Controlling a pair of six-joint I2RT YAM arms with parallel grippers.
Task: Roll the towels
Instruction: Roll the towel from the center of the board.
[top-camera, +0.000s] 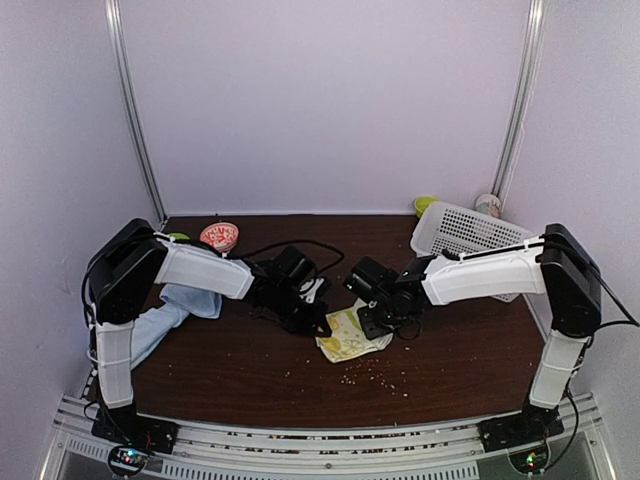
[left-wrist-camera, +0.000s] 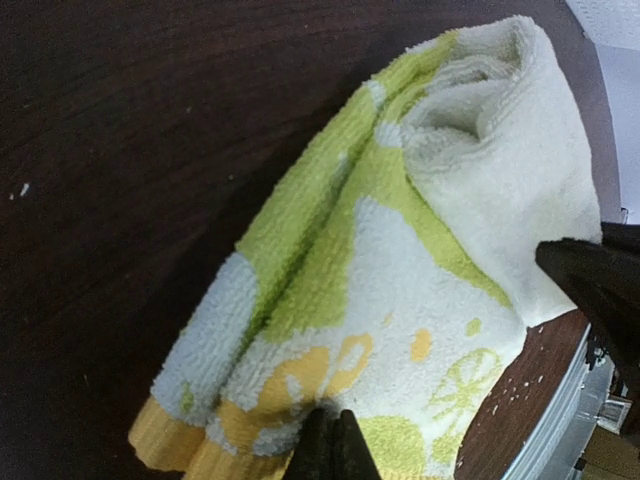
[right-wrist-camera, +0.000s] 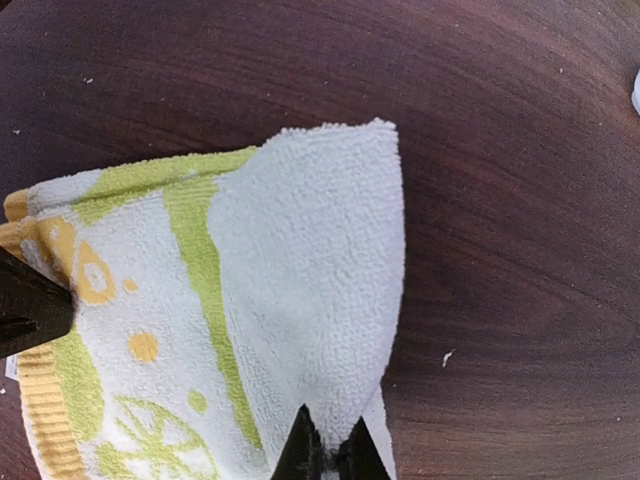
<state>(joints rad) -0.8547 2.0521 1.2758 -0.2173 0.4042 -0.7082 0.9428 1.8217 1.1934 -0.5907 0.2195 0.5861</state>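
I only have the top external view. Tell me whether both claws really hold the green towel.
Observer: From the left wrist, the left claw is shut on the printed towel near its yellow-trimmed end.
Operator: Now the right one.
Observer: From the right wrist, the right claw is shut on a plain cream flap folded over the print.
Operator: Report the roll.
Observer: None yet; the end away from the left claw is only loosely bunched.

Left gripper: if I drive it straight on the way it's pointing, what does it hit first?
The lime-green and cream towel: the left gripper is shut on its yellow edge, so it would probably plough into the bunched folds ahead. Beyond, only bare table shows; depth is unclear.
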